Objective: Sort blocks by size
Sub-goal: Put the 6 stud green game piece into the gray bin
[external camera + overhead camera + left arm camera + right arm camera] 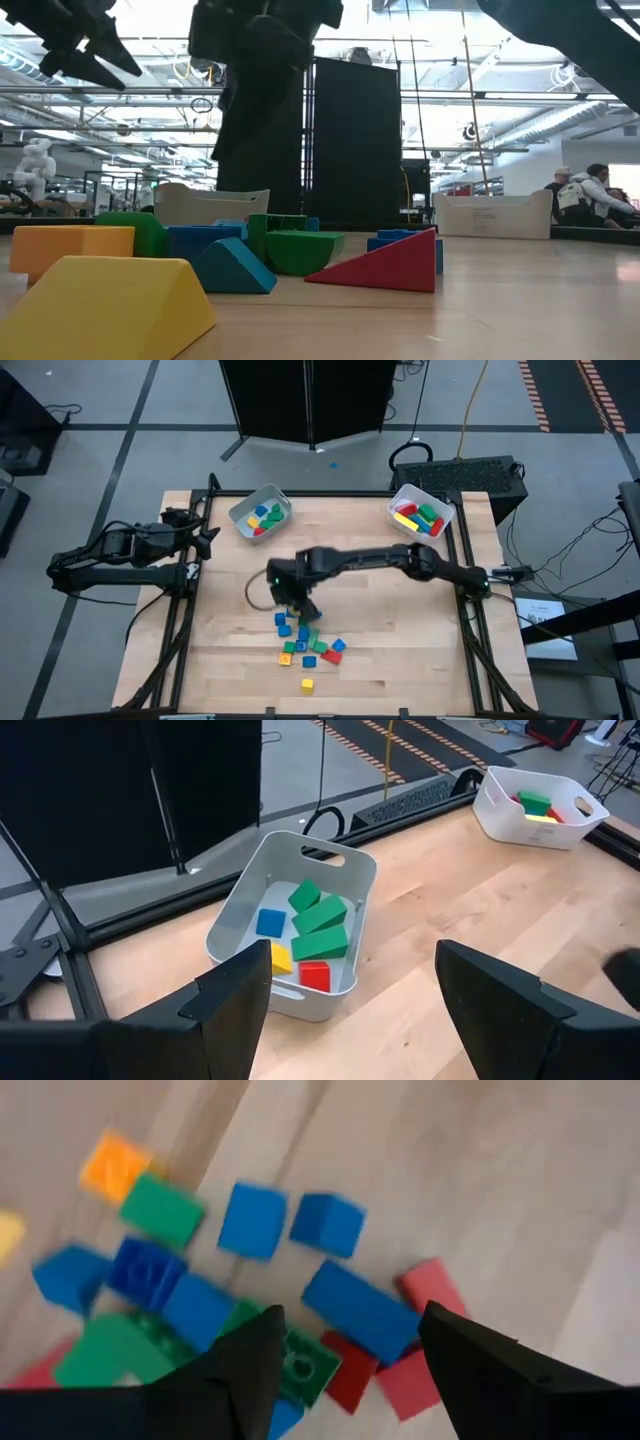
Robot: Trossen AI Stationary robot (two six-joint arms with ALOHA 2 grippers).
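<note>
- On the near-centre part of the light wooden table (400,660), a loose pile of small red, blue, green and yellow toy blocks (308,643) is lying, mixed together and partly touching.
- One yellow wedge (307,685) is sitting alone, just nearer than the pile.
- Right gripper (300,607) is hovering over the far edge of that pile, arm reaching in from the right side.
- Its two dark fingers (250,1370) are showing apart in the right wrist view, nothing between them; a long blue bar (360,1310) and a green studded block (305,1365) are lying right below.
- From table height, a yellow wedge (110,305), a blue wedge (232,268) and a red wedge (385,262) are filling the foreground.
- Left gripper (208,538) is waiting at the table's left edge, jaws spread wide and empty, pointing toward the left white plastic bin (262,511).
- That bin is holding green, blue, yellow and red blocks.
- Right white plastic bin (420,510) at the far right is holding green, red and yellow pieces.
- Beyond the table, people are sitting in the room, far right in the low view.
</note>
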